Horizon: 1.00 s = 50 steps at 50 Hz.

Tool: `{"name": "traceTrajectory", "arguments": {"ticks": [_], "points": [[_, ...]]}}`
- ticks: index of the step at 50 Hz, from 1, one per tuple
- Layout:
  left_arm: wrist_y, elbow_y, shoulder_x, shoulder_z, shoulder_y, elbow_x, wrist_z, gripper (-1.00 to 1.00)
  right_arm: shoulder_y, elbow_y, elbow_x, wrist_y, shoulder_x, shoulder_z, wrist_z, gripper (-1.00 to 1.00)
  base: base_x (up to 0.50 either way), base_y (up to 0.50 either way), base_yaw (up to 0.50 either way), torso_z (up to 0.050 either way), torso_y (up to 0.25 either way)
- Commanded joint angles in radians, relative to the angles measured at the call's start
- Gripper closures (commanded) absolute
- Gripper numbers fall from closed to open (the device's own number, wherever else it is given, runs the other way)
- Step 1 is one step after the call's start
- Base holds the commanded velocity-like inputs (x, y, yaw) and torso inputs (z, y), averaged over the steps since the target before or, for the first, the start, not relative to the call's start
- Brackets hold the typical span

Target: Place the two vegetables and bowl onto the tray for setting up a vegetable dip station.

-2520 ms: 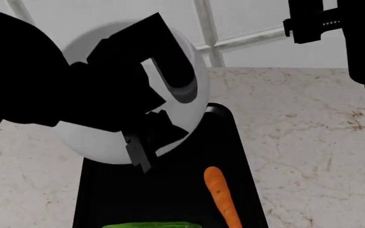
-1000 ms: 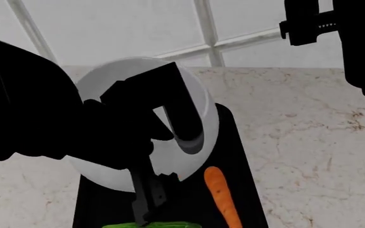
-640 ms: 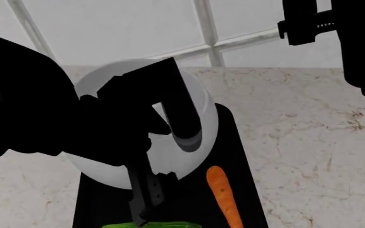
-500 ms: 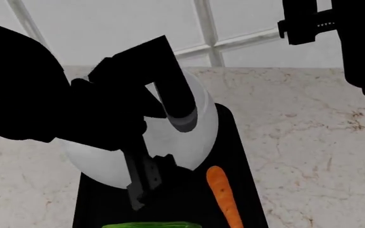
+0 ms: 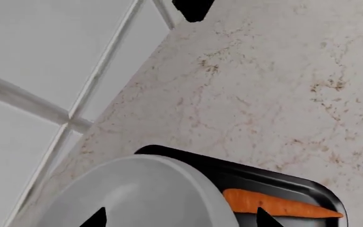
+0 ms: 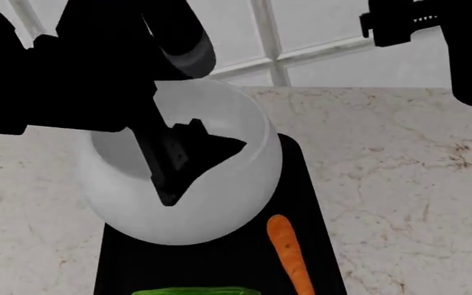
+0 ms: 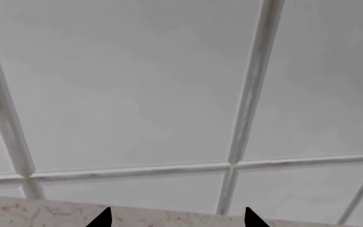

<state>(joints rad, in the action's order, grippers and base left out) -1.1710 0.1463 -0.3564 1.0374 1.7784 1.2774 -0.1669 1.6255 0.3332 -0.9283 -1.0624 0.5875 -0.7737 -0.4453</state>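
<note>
Since half a second ago my left hand [image 6: 188, 161] has lifted off the bowl's [image 6: 219, 203] wall; its fingers now hang over the bowl's open mouth, spread apart and gripping nothing that I can see. Freed of the hand, the bowl has stayed upright, mouth up, and sits on the far end of the tray [image 6: 306, 203], overhanging the tray's left edge a little. I judge that the bowl is placed, though from the head view I cannot tell whether its base rests fully inside the rim.

As far as I can see past the fingers, the bowl is empty. On the tray, the carrot [image 6: 289, 255] lies lengthwise along the right side, just beside the bowl, and the cucumber [image 6: 195, 291] shows at the near end. By my reading, all three things are on the tray.

My right hand [image 7: 175, 218] is held high and well apart, facing the tiled wall [image 7: 137, 85] above the tabletop [image 6: 400, 184]; whether it is open or closed I cannot tell.
</note>
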Motion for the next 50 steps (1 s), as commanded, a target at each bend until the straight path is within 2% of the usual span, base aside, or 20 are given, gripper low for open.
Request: {"name": "traceTrajectory", "arguments": {"ticks": [1, 4, 5, 6, 7, 12, 19, 25, 31, 40, 45, 50], "points": [[0.066, -0.040, -0.049, -0.116, -0.056, 0.071, 0.121, -1.00, -0.013, -0.080, -0.052, -0.031, 0.017, 0.041, -0.044, -1.00, 0.00, 0.00, 0.00, 0.000, 0.000], [0.082, -0.072, -0.064, -0.149, -0.079, 0.095, 0.195, -1.00, -0.029, -0.130, -0.090, -0.045, 0.033, 0.077, -0.083, -1.00, 0.00, 0.00, 0.00, 0.000, 0.000], [0.220, -0.222, -0.177, -0.283, -0.229, 0.189, 0.345, -1.00, -0.175, -0.280, -0.240, -0.033, 0.146, 0.219, -0.233, -1.00, 0.00, 0.00, 0.00, 0.000, 0.000], [0.222, -0.345, -0.182, -0.290, -0.294, 0.199, 0.495, -1.00, -0.184, -0.404, -0.267, -0.037, 0.152, 0.230, -0.254, -1.00, 0.00, 0.00, 0.00, 0.000, 0.000], [0.229, -0.350, -0.185, -0.301, -0.296, 0.209, 0.547, -1.00, -0.186, -0.420, -0.279, -0.041, 0.157, 0.237, -0.263, -1.00, 0.00, 0.00, 0.00, 0.000, 0.000], [0.242, -0.392, -0.206, -0.320, -0.303, 0.221, 0.571, -1.00, -0.180, -0.470, -0.324, -0.069, 0.174, 0.260, -0.304, -1.00, 0.00, 0.00, 0.00, 0.000, 0.000], [0.317, -0.565, -0.275, -0.406, -0.365, 0.264, 0.720, -1.00, -0.192, -0.576, -0.430, -0.099, 0.210, 0.324, -0.409, -1.00, 0.00, 0.00, 0.00, 0.000, 0.000], [0.403, -0.664, -0.301, -0.427, -0.463, 0.122, 0.811, -1.00, -0.235, -0.689, -0.529, -0.086, 0.241, 0.385, -0.504, -1.00, 0.00, 0.00, 0.00, 0.000, 0.000], [0.491, -0.825, -0.344, -0.485, -0.565, 0.100, 0.906, -1.00, -0.339, -0.789, -0.568, -0.025, 0.285, 0.441, -0.541, -1.00, 0.00, 0.00, 0.00, 0.000, 0.000], [0.623, -0.962, -0.374, -0.539, -0.740, 0.004, 0.948, -1.00, -0.462, -0.925, -0.601, 0.057, 0.324, 0.510, -0.595, -1.00, 0.00, 0.00, 0.00, 0.000, 0.000], [0.668, -1.042, -0.414, -0.584, -0.786, 0.017, 0.993, -1.00, -0.480, -0.978, -0.641, 0.075, 0.341, 0.535, -0.642, -1.00, 0.00, 0.00, 0.00, 0.000, 0.000], [0.685, -1.091, -0.429, -0.599, -0.824, -0.036, 1.023, -1.00, -0.521, -1.025, -0.675, 0.103, 0.368, 0.569, -0.670, -1.00, 0.00, 0.00, 0.00, 0.000, 0.000]]}}
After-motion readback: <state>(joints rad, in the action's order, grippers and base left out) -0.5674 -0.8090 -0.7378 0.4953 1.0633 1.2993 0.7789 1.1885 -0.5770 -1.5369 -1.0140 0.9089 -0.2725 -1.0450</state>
